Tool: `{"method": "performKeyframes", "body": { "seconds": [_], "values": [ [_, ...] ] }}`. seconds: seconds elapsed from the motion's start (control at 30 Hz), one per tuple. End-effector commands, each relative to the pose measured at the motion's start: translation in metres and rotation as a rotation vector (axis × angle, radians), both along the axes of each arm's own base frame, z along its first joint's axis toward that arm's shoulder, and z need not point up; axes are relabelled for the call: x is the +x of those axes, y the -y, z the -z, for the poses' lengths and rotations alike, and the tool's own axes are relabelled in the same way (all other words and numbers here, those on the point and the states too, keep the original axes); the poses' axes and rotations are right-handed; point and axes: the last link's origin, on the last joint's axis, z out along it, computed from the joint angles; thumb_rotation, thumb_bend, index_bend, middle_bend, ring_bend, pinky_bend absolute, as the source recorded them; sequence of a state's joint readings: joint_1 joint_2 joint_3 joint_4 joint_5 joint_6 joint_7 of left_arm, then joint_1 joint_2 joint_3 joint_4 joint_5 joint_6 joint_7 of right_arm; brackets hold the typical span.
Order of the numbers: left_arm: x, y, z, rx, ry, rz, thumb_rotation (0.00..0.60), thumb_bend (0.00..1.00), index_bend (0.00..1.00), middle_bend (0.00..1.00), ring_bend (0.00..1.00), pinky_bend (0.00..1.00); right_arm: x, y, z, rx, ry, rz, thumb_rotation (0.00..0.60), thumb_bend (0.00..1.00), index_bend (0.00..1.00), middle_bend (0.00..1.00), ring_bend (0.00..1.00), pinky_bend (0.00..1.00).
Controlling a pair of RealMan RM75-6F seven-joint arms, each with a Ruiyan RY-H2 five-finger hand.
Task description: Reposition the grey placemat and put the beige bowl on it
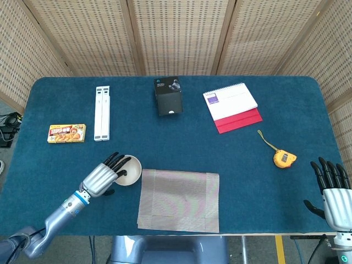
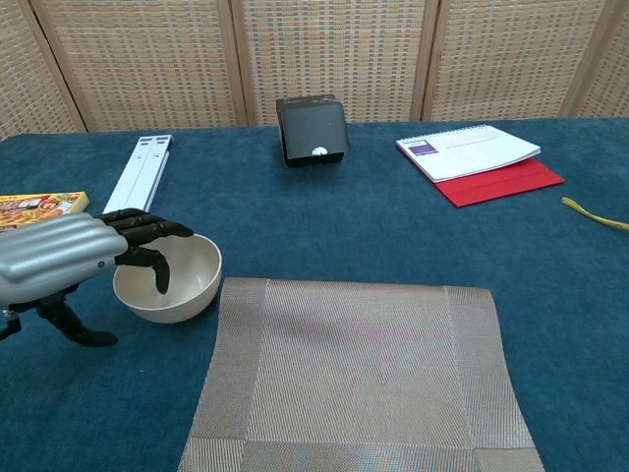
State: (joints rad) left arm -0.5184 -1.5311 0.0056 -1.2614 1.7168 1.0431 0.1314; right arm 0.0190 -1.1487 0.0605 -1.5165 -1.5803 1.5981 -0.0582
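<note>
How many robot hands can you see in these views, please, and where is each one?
2. The left hand reaches over the rim of the beige bowl, fingers apart. The right hand hovers open off the table's near right corner, seen only in the head view.

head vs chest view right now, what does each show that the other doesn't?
Head only: the right hand open at the table's edge, and the yellow tape measure. Chest, closer up: the left hand's fingertips dipping inside the beige bowl, thumb outside the rim. Both: left hand, bowl, grey placemat, black box, notepad.
</note>
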Motion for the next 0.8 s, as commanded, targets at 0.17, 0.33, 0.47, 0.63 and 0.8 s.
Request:
{"method": "performKeyframes", "body": {
  "seconds": [0.17,0.33,0.47,0.63,0.8],
  "values": [
    [0.002,-0.012,0.009,0.002,-0.015,-0.023,0.600,0.58,0.58,0.00,0.00,0.00,-0.002,0.002,0.003,0.010,-0.002,0.010,0.600,0.00,0.00,0.00,0.00,0.00],
    [-0.001,-0.022,0.001,0.034,-0.006,-0.046,0.600,0.59,0.63,0.00,0.00,0.00,-0.002,0.002,0.004,0.016,-0.004,0.011,0.600,0.00,0.00,0.00,0.00,0.00],
    [-0.011,-0.043,-0.023,0.119,0.018,-0.110,0.600,0.59,0.63,0.00,0.00,0.00,-0.002,0.002,0.005,0.022,-0.003,0.012,0.600,0.00,0.00,0.00,0.00,0.00],
    [-0.043,-0.069,-0.058,0.218,0.025,-0.240,0.600,0.59,0.63,0.00,0.00,0.00,-0.001,0.001,0.006,0.027,0.000,0.009,0.600,0.00,0.00,0.00,0.00,0.00],
    [-0.079,-0.083,-0.085,0.290,0.028,-0.370,0.600,0.59,0.63,0.00,0.00,0.00,0.000,0.001,0.007,0.032,-0.002,0.006,0.600,0.00,0.00,0.00,0.00,0.00]
  ]
}}
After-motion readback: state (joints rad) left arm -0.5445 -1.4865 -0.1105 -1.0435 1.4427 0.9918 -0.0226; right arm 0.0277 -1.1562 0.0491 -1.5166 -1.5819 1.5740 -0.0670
